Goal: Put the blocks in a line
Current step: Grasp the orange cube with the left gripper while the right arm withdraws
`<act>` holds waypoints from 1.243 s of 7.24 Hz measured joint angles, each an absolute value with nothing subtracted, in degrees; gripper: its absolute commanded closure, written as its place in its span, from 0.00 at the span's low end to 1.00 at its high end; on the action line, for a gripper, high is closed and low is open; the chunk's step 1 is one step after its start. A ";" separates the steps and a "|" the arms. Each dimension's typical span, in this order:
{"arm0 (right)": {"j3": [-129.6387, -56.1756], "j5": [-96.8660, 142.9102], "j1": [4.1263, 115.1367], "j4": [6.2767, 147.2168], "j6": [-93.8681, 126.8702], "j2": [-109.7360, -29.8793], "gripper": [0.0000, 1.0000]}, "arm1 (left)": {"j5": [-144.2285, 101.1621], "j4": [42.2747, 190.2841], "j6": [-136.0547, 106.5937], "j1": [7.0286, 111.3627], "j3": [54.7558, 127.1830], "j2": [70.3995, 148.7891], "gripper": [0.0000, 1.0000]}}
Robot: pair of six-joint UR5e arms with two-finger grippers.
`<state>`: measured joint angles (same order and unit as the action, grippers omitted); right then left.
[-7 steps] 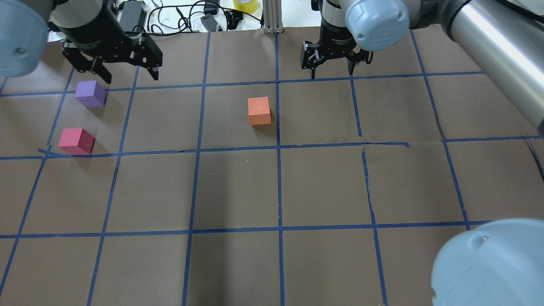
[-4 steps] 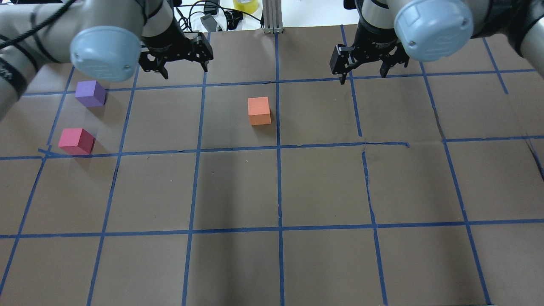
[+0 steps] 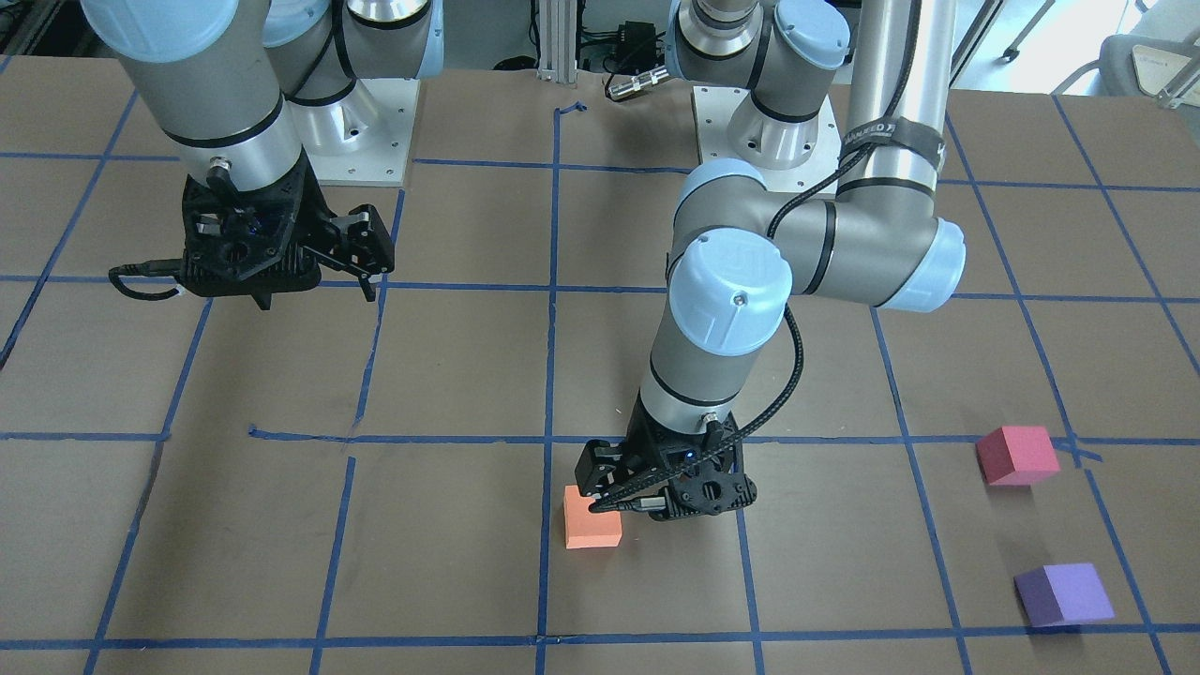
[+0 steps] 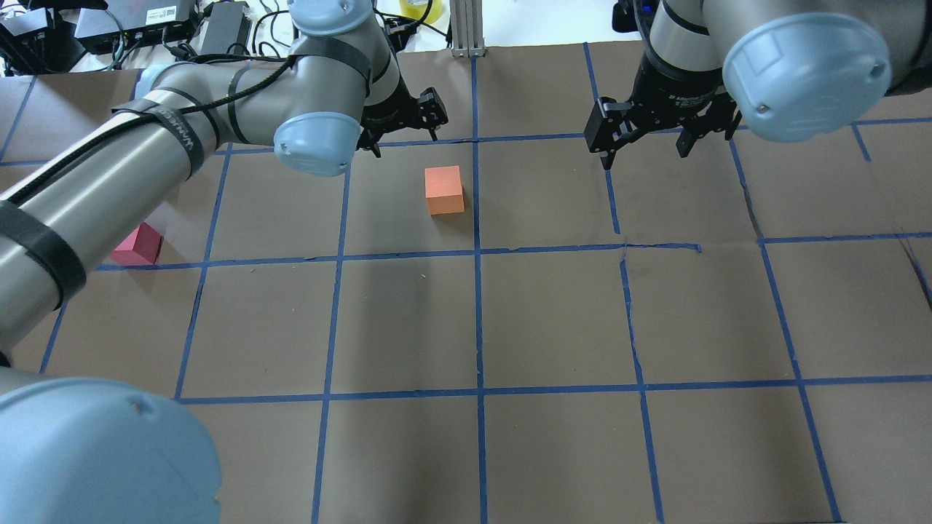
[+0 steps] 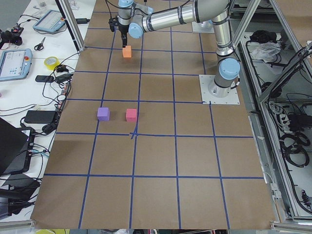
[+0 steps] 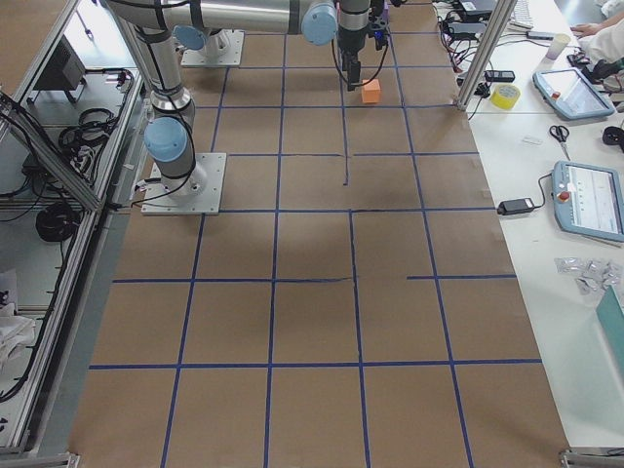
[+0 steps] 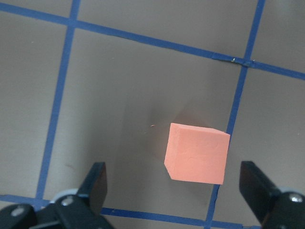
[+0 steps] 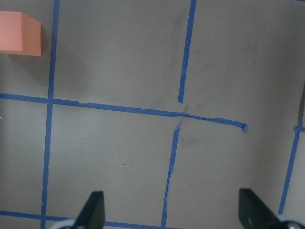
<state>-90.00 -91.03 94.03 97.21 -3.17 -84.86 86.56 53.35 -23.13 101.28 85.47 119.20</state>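
The orange block (image 4: 444,189) sits near the table's middle, beside a blue tape line. It also shows in the front view (image 3: 592,530) and the left wrist view (image 7: 196,152). My left gripper (image 4: 405,138) hovers open over it, with the block lying between and just ahead of the fingers (image 7: 97,186). The pinkish-red block (image 3: 1017,455) and the purple block (image 3: 1064,593) lie apart at the robot's left side. In the overhead view my left arm half hides the pinkish-red block (image 4: 138,246) and fully hides the purple one. My right gripper (image 4: 646,149) is open and empty, above bare table.
The brown table (image 4: 553,320) carries a blue tape grid. Cables, power bricks and a yellow tape roll (image 4: 421,9) lie past its far edge, by an aluminium post (image 4: 466,29). The arm bases (image 3: 356,122) stand on the robot's side.
My left gripper has swept right from beside the purple block to over the orange block. My right gripper has shifted right. No block has moved.
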 measured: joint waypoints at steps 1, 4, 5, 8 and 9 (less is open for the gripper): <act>-90.00 -91.13 94.19 97.36 -3.18 -84.94 0.00 | 86.24 51.23 -21.85 102.50 85.45 121.23 0.00; -89.85 -91.23 94.30 97.80 -2.45 -84.77 0.00 | 86.35 49.71 -14.15 104.32 84.95 124.82 0.00; -89.72 -91.18 94.30 98.21 -2.35 -84.73 0.00 | 86.97 49.73 -13.44 104.38 84.47 125.51 0.00; -89.85 -91.21 94.31 98.62 -2.29 -84.90 0.00 | 88.20 49.83 -13.69 104.47 83.72 127.36 0.00; -89.84 -91.19 94.31 98.65 -2.29 -84.95 0.00 | 88.19 49.86 -14.29 104.58 83.70 127.70 0.00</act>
<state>-89.84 -91.19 94.31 98.65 -2.29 -84.95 88.19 49.86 -14.29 104.58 83.70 127.70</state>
